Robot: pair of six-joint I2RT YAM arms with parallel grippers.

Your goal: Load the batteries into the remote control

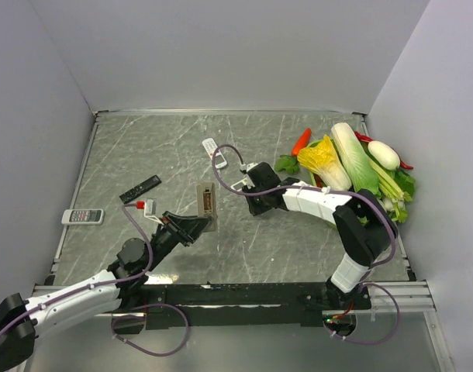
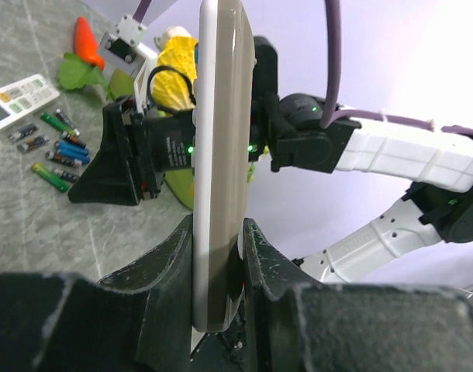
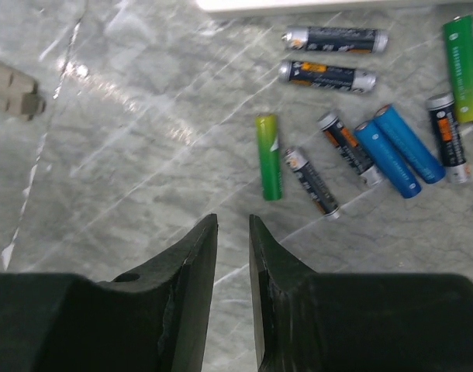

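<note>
Your left gripper (image 2: 218,229) clamps the remote (image 2: 221,116) upright on its edge. Your right gripper (image 3: 233,225) hangs just beyond the remote, jaws narrow and empty. The batteries (image 3: 388,157) lie scattered on the table (image 3: 105,155) beyond the remote.

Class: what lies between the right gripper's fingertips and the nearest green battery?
Only bare marble table separates the right gripper from the green battery; the right wrist view shows it.

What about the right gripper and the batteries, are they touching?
Apart. The right wrist view shows bare table between the right gripper and the nearest green battery.
</note>
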